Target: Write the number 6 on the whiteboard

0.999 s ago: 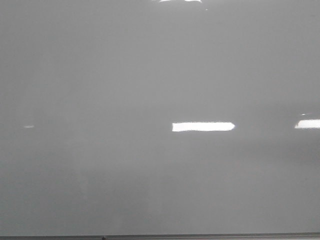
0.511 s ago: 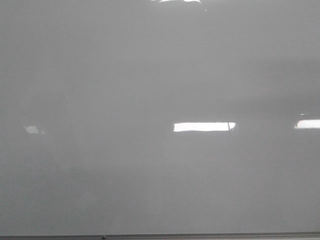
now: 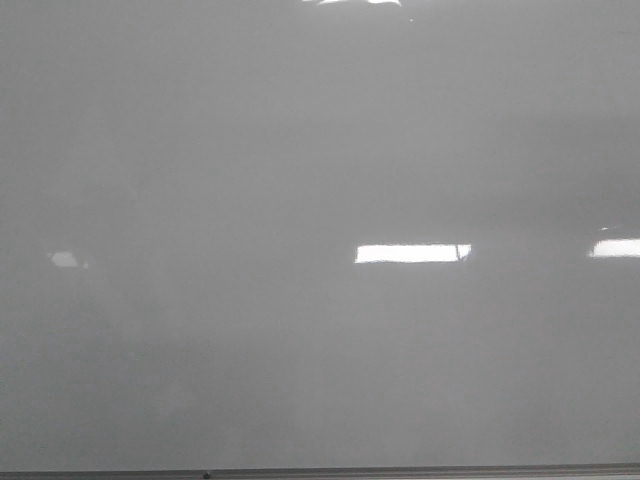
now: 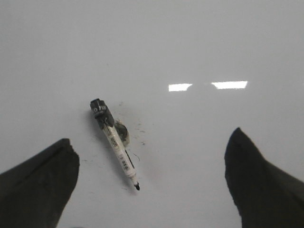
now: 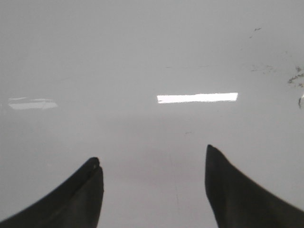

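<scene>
On my front feed I see only the whiteboard (image 3: pixel 300 150), glossy grey, with glare patches and a thin dark frame edge along its lower border; I can make out no drawn number 6 there. My left wrist feed shows the left pincer (image 4: pixel 152 180) spread wide and holding nothing, both fingers apart above the board. A marker (image 4: pixel 114 136) lies flat on the board surface between those fingers, nearer one of them, uncapped, black tip pointing toward the pincer, with small dark smudges (image 4: pixel 124 133) beside its barrel. My right wrist feed shows the right pincer (image 5: pixel 154 190) likewise wide and empty over bare board, faint black specks (image 5: pixel 294 78) toward one edge.
</scene>
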